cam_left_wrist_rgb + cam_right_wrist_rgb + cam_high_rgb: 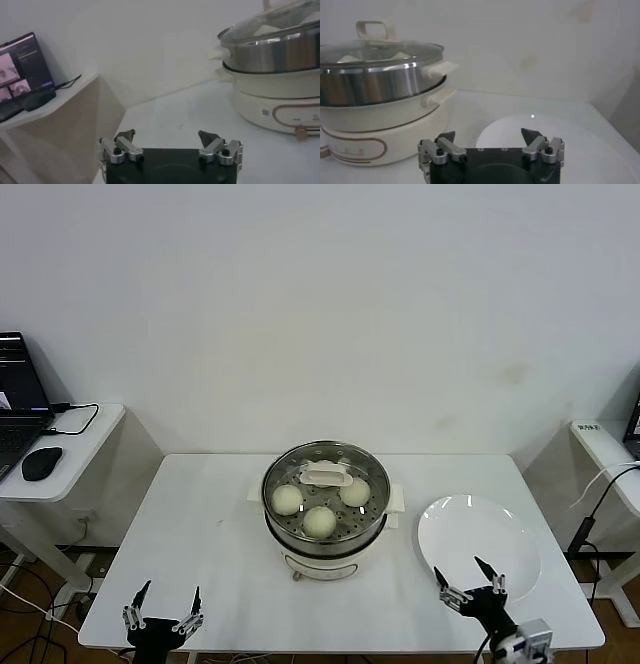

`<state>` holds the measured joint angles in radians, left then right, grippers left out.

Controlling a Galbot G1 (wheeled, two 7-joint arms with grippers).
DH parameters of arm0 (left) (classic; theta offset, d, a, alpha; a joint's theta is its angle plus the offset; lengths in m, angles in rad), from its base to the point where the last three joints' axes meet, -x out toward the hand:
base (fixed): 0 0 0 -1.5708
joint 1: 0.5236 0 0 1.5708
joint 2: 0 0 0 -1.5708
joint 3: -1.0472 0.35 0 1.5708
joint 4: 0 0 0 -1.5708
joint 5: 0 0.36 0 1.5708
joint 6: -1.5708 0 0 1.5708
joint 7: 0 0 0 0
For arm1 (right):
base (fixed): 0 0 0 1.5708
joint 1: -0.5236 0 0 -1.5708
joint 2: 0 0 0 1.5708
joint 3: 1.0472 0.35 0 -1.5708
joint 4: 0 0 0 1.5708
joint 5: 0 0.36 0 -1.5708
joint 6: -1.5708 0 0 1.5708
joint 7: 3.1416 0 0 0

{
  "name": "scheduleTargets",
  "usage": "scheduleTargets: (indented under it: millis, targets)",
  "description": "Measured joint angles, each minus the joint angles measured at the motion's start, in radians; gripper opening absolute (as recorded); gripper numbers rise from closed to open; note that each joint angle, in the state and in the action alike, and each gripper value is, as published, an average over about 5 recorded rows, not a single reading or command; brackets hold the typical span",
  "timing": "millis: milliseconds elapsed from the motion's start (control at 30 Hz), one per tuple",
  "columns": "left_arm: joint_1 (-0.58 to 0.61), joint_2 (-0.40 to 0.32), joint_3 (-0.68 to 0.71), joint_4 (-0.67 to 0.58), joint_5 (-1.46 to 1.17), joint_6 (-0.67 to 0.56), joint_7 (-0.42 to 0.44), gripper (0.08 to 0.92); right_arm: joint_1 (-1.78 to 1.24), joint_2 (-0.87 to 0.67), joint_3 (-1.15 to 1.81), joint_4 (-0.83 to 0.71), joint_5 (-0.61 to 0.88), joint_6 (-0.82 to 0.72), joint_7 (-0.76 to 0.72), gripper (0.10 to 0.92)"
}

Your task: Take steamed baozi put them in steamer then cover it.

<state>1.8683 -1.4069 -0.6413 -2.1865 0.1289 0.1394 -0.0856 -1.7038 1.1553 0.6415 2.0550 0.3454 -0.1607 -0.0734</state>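
The steamer (pixel 300 536) stands at the middle of the white table (pixel 200 514), a shiny steel pot on a cream base. Its clear glass lid sits on top, cream handle (pixel 327 476) upward. Three steamed baozi (pixel 287 500) (pixel 319 522) (pixel 355 492) show through the glass on the perforated tray. My left gripper (pixel 170 592) hangs open and holds nothing at the table's front left edge. My right gripper (pixel 457 566) is open and holds nothing at the front right, over the near rim of the white plate (pixel 500 534). The wrist views show the left gripper (pixel 166 134) and right gripper (pixel 488 133) with fingers wide apart, and the covered steamer (pixel 280 55) (pixel 370 85) beyond.
The plate (pixel 585 145) right of the steamer has nothing on it. A side table at far left carries a laptop (pixel 18 399) and a black mouse (pixel 40 462). Another small table (pixel 600 444) with cables stands at far right.
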Motion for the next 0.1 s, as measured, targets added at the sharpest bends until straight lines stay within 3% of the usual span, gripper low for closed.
scheduleTargets:
  millis: [100]
  targets:
    - [0.006, 0.0, 0.0, -0.006, 0.0, -0.001, 0.001, 0.823, 0.002, 0.001, 0.0, -0.001, -0.003, 0.0, -0.002, 0.823]
